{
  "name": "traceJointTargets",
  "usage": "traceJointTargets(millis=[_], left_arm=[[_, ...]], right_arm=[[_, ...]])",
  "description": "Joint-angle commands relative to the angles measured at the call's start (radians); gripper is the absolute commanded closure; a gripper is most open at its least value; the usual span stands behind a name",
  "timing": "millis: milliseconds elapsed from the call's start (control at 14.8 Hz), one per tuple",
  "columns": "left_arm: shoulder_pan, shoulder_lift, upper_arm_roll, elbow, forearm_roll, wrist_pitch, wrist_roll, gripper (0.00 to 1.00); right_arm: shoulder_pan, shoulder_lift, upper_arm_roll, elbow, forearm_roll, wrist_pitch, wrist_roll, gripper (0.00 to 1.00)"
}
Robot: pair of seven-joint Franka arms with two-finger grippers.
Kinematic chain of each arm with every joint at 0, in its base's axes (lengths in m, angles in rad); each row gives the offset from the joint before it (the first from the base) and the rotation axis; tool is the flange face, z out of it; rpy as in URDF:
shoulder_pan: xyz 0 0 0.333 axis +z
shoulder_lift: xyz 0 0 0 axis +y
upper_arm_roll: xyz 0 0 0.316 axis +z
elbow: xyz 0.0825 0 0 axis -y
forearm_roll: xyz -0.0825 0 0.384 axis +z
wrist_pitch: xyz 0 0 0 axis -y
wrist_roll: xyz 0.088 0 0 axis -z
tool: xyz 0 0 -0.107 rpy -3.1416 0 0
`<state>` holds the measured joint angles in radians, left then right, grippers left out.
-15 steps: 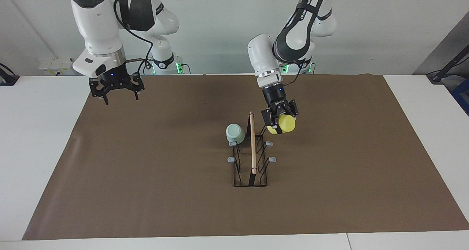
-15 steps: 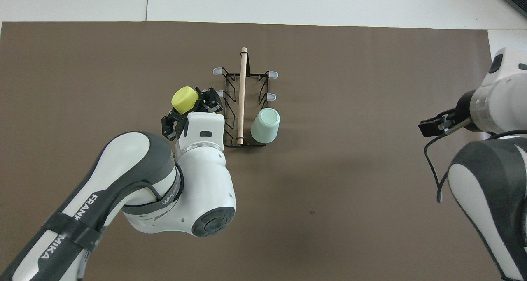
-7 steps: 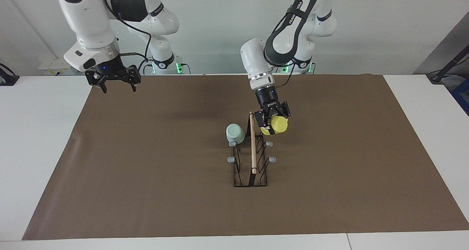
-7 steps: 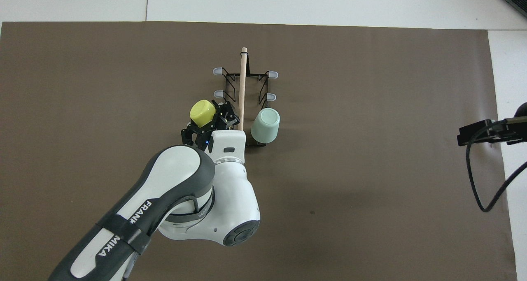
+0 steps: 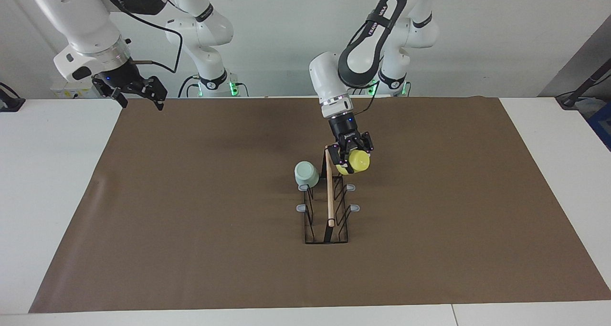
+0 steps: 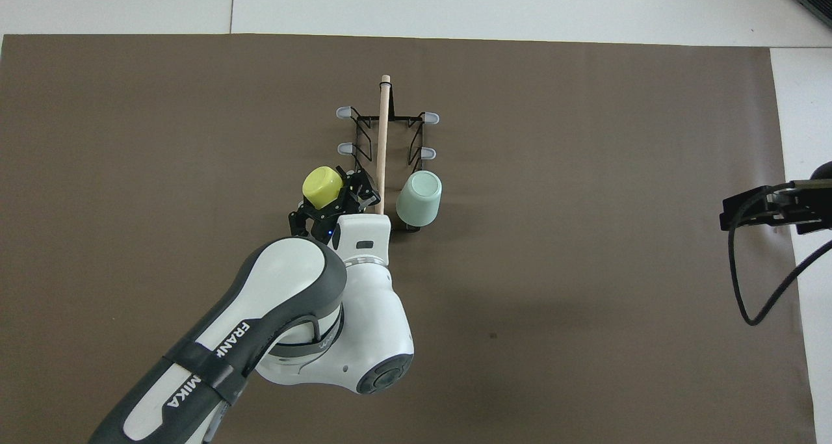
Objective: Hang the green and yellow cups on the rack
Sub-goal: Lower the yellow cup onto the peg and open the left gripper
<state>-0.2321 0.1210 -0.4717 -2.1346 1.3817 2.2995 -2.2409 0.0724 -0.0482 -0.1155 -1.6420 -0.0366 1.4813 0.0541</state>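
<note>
Gripping yellow cup (image 5: 358, 162) beside rack (image 5: 328, 206)

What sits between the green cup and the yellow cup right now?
The rack's wooden rod and black wire frame separate the green cup from the yellow cup in the left gripper; clearest in the overhead view.

Yellow cup (image 5: 358, 162) closer to rack (image 5: 327, 206) than before

yellow cup (image 5: 358, 162): bright yellow, plain
green cup (image 5: 306, 173): pale mint green, plain
rack (image 5: 326, 221): black wire, light wooden rod, grey peg tips
mat (image 5: 191, 230): plain dark brown, filling mid-frame
table (image 5: 47, 183): white at the frame edges
left gripper (image 5: 352, 158): black
right gripper (image 5: 138, 97): black
arms: white with dark grey joints
</note>
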Motion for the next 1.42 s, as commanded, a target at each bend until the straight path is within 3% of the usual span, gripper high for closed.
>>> traceJointTargets(millis=[0, 68, 136, 339, 678, 1356], left_arm=[[-0.012, 0.002, 0.005, 0.012, 0.022, -0.005, -0.009, 0.34], [-0.01, -0.003, 0.005, 0.016, 0.022, 0.0, 0.004, 0.08], [-0.007, -0.003, 0.005, 0.027, 0.017, 0.0, 0.02, 0.0], [-0.004, -0.004, 0.005, 0.038, 0.008, 0.017, 0.03, 0.0], [-0.001, -0.03, 0.027, 0.042, -0.03, 0.031, 0.09, 0.0], [0.0, -0.084, 0.228, 0.079, -0.455, 0.204, 0.855, 0.0]], right_arm=[[0.007, 0.02, 0.0, 0.042, 0.007, -0.027, -0.004, 0.0], [0.01, 0.021, 0.0, 0.04, 0.006, -0.026, -0.003, 0.0], [0.013, 0.019, 0.0, 0.039, 0.003, -0.026, -0.003, 0.0], [0.049, 0.01, 0.0, 0.019, -0.018, -0.016, -0.004, 0.0], [0.021, 0.007, 0.007, 0.013, -0.009, -0.012, -0.007, 0.0], [0.006, 0.008, -0.001, 0.016, 0.0, -0.012, -0.005, 0.0]])
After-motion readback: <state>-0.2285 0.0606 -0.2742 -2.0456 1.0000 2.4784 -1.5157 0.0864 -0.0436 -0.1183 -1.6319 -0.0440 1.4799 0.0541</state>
